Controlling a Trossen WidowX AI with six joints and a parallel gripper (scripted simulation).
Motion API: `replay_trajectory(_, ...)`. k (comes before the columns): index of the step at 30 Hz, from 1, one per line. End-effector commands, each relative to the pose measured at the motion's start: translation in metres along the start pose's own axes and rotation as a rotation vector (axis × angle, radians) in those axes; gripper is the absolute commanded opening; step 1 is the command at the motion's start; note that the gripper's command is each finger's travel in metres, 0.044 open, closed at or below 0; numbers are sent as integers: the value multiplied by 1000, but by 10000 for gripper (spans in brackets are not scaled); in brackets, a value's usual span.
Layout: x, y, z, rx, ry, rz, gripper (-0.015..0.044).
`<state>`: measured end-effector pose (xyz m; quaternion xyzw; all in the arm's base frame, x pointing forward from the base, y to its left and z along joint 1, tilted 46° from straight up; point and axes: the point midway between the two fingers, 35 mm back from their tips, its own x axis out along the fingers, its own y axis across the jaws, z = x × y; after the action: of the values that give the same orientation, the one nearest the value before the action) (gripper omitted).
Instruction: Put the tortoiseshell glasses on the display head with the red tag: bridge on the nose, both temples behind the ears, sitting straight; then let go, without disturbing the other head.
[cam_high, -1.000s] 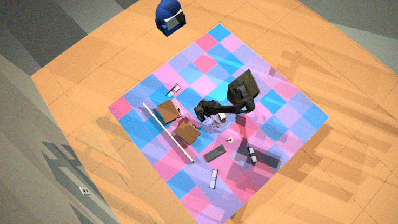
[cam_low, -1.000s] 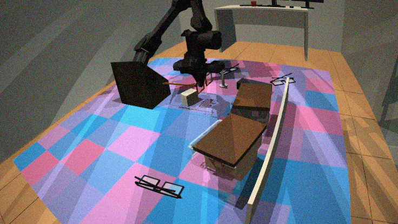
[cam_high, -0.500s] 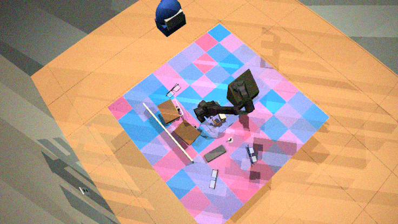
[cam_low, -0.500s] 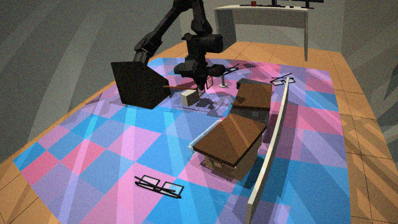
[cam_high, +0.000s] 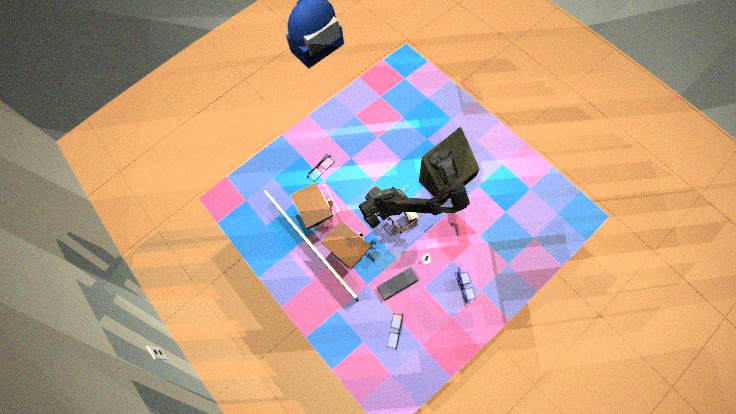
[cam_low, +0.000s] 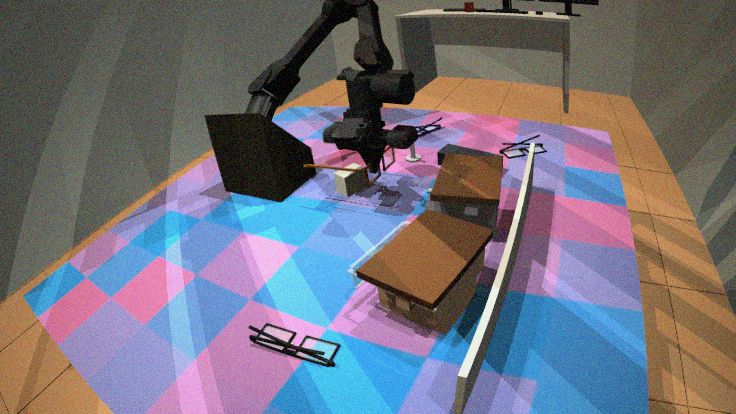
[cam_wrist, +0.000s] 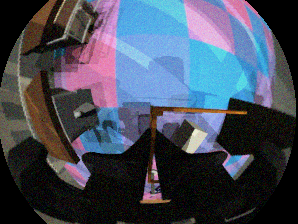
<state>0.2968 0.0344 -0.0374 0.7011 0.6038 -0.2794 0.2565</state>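
The tortoiseshell glasses (cam_high: 401, 231) (cam_low: 329, 166) (cam_wrist: 200, 111) hang above the mat, with a temple stretching over the cream block toward the dark base block. My gripper (cam_low: 374, 168) (cam_wrist: 150, 131) is shut on their front frame near the middle; its fingertips are hidden from above in the top view. One brown-topped display head (cam_high: 311, 205) (cam_low: 424, 257) wears clear-framed glasses. The other brown-topped head (cam_high: 345, 244) (cam_low: 465, 177) (cam_wrist: 45, 120) stands beside it, apart from the held glasses, and shows no glasses on it. I cannot make out a red tag on either.
A cream block (cam_high: 411, 218) (cam_low: 351, 181) (cam_wrist: 195, 137) is beneath the held glasses. A white stand (cam_high: 426, 259) and dark box (cam_high: 397, 283) are nearby. A long white barrier (cam_high: 311, 244) (cam_low: 506, 257) runs behind the heads. Black glasses (cam_high: 308, 178) and blue glasses (cam_high: 459, 280) lie apart.
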Motion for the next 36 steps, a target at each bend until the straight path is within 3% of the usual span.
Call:
replay_trajectory(1, 6, -2, 1, 10, 5, -9, 0)
replay_trajectory(36, 36, -4, 0, 11, 8, -9, 0)
